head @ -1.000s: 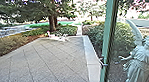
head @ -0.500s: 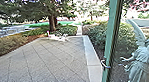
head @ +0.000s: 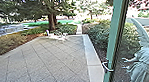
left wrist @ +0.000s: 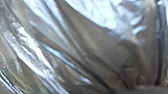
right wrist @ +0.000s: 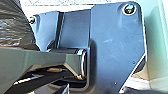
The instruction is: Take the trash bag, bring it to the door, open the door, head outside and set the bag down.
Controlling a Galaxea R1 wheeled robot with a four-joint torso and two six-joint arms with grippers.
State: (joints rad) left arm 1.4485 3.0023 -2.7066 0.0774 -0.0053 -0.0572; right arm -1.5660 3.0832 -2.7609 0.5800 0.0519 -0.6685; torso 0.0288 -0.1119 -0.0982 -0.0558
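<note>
Clearly, the trash bag point(left wrist: 92, 47) shows shiny creases, but I cannot tell either gripper's state.

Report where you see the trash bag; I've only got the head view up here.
Observer: In the left wrist view, the trash bag is right up against the camera or nearly so, its shiny plastic creased in long folds.
Operator: Tell me whether the right wrist camera catches it too.
Observer: It does, as dark, wrinkled plastic overlapping one edge of the robot's wide plate in that picture.
Operator: Give me whatever is past the plate's far edge.
Observer: A pale green surface runs alongside; I can't tell whether it touches the plate.
</note>
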